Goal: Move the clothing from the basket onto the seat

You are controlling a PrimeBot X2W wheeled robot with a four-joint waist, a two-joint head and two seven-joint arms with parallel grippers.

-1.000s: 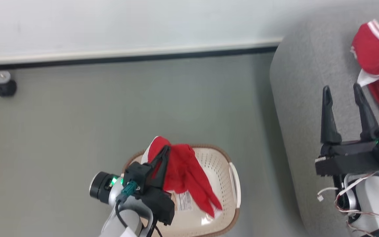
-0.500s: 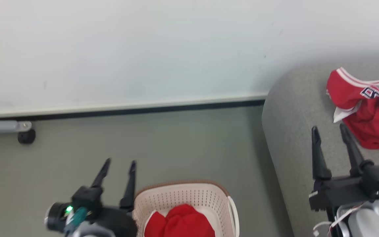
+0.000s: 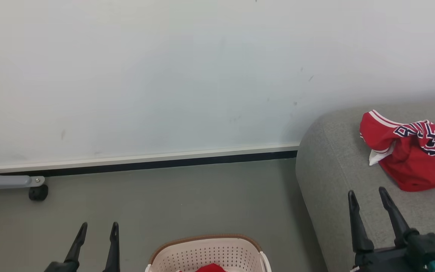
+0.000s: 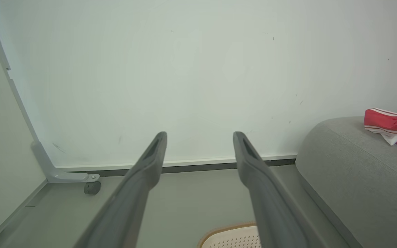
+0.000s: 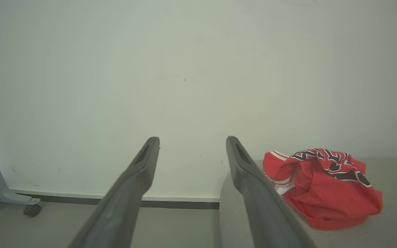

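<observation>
Dark block lettering (image 3: pixel 425 135) edged in white runs across the upper folds of a red jersey (image 3: pixel 410 166) lying crumpled on a light-grey sofa (image 3: pixel 330 181). The cloth is bunched so that the characters are broken and turned over one another. In the head view and the right wrist view alike, some letters, such as an L, can be made out, but no whole word or number can be read. Nothing else in view carries legible writing.
</observation>
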